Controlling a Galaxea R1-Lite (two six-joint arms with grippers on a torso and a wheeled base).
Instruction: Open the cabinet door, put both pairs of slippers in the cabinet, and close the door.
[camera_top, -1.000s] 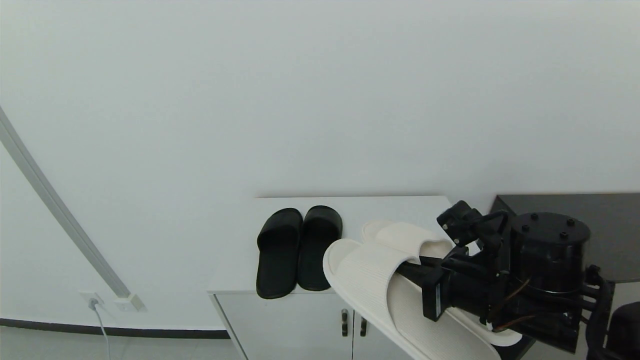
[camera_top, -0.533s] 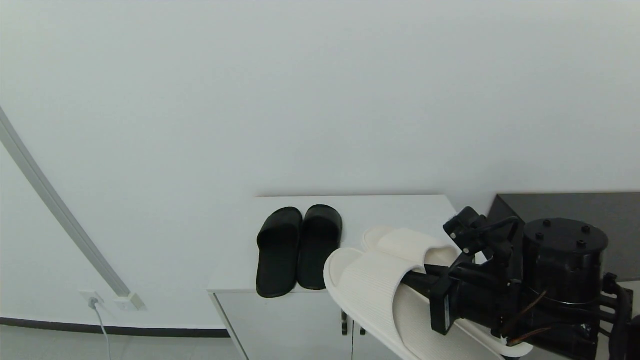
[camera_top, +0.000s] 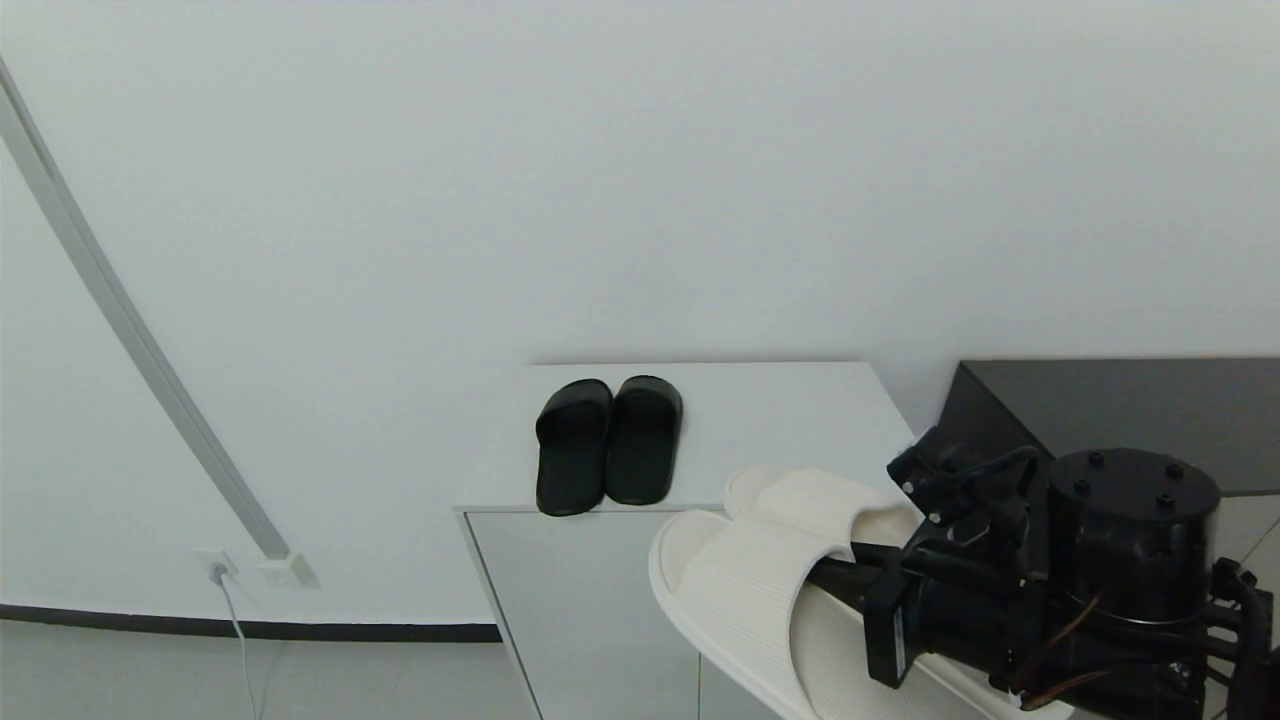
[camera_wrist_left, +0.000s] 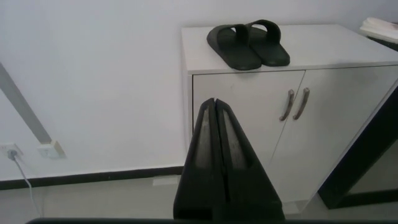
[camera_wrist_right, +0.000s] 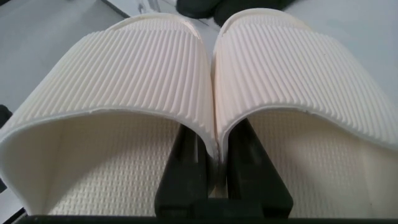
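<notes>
1. Because our right gripper (camera_wrist_right: 215, 142) pinches only the two touching strap edges of the white slippers (camera_top: 750, 580), with its fingers (camera_wrist_right: 185, 168) one inside each slipper, the pair hangs on a thin fold. We judge that a jolt or a steep tilt could let one slipper slide out and drop to the floor (camera_top: 200, 680).
2. Our left gripper (camera_wrist_left: 215, 106) is pressed together on nothing and aims at the cabinet (camera_top: 570, 600). It must spread before it takes a handle (camera_wrist_left: 286, 104). If it arrives closed, it can only push on the front.
3. Both doors (camera_wrist_left: 267, 93) are closed, and the white slippers hang in the air before the cabinet front. We think a door swung outward could strike them and knock them loose, unless the right arm holds them well aside.
4. On the cabinet top lie the black slippers (camera_top: 608, 440), heels at the front edge. A careless reach above the doors could knock them off.
5. Against the frame half a second earlier, the whole head view has shifted. The cabinet and the wall socket (camera_top: 212, 566) look farther off, so the camera has drawn back and the things have not moved. The white slippers, which overlapped the cabinet top, still reach above its front edge. The pinch looks unchanged.
</notes>
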